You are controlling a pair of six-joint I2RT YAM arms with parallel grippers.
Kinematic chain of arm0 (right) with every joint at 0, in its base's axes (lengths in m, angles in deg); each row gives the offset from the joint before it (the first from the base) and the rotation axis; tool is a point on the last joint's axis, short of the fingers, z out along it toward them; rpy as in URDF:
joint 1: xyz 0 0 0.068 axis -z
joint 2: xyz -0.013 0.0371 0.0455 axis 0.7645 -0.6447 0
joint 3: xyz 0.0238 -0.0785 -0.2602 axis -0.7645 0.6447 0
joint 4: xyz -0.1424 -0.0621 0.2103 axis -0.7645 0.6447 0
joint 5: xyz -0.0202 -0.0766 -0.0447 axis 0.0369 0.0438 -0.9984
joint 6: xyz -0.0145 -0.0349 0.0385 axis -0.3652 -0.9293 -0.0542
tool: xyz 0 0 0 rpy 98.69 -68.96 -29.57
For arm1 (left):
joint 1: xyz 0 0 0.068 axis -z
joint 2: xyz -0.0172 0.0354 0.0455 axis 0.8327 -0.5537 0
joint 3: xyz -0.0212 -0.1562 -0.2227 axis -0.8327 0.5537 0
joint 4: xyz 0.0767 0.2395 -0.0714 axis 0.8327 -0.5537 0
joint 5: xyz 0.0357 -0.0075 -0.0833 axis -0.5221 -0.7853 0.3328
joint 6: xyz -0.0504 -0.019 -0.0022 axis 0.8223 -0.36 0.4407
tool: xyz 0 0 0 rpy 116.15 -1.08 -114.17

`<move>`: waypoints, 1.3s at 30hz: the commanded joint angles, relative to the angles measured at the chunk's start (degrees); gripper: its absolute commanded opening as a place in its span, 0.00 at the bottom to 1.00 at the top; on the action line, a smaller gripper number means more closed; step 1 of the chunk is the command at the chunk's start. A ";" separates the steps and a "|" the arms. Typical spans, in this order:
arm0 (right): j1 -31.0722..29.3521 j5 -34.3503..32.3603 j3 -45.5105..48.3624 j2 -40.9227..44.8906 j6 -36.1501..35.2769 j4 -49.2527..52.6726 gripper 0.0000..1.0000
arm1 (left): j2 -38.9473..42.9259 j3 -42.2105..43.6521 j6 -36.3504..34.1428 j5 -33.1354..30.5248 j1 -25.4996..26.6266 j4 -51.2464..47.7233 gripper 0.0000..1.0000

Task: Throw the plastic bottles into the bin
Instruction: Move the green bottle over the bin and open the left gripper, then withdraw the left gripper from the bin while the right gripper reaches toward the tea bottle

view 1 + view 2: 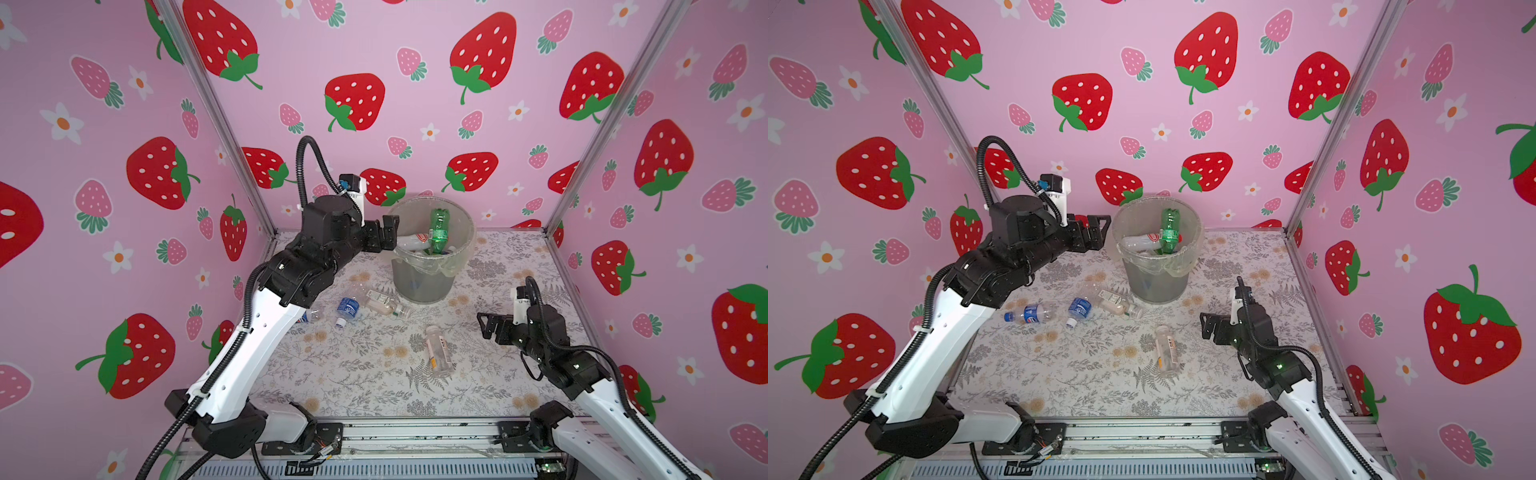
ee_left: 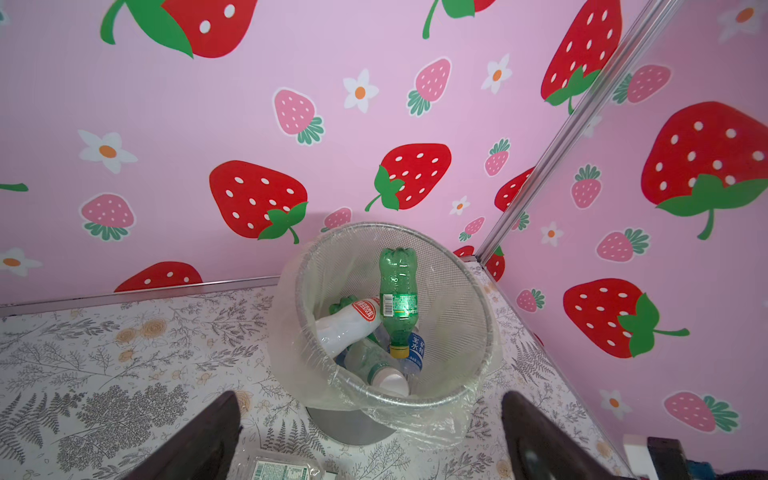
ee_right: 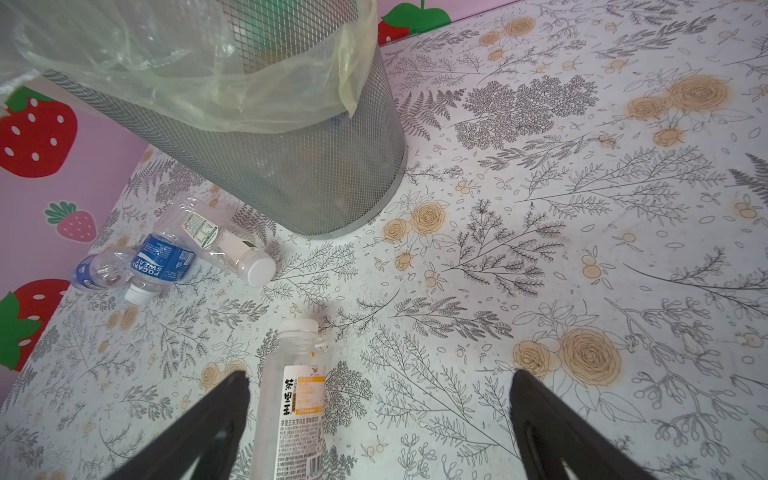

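My left gripper (image 1: 384, 232) gapes empty at the bin (image 1: 419, 284) rim; my right gripper (image 1: 484, 326) hovers wide near a bottle (image 1: 438, 350).

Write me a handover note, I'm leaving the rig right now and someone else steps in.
Left gripper: open, empty, at the rim of the bin.
Right gripper: open, empty, above the table by the yellow-label bottle.
Done: green bottle, white bottle and others lie in the bin.
Left: four on the table: yellow-label bottle, blue-cap bottle, Pocari bottle, clear bottle beside the bin.
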 commanded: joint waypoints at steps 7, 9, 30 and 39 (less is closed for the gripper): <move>0.17 1.41 0.65 -1.15 0.15 -0.48 0.99 | 4.52 12.20 0.04 2.67 -2.87 1.98 0.99; 0.21 1.41 0.55 -1.49 -0.12 0.00 0.99 | 5.63 14.40 0.17 3.49 -3.63 2.42 0.99; -0.37 6.92 0.69 -7.67 1.22 -0.20 0.99 | 9.34 28.74 -1.29 16.65 -11.07 1.55 0.99; -3.56 7.46 2.51 -8.40 4.75 -3.67 0.99 | 9.71 32.94 -4.06 13.05 -11.28 -1.33 0.99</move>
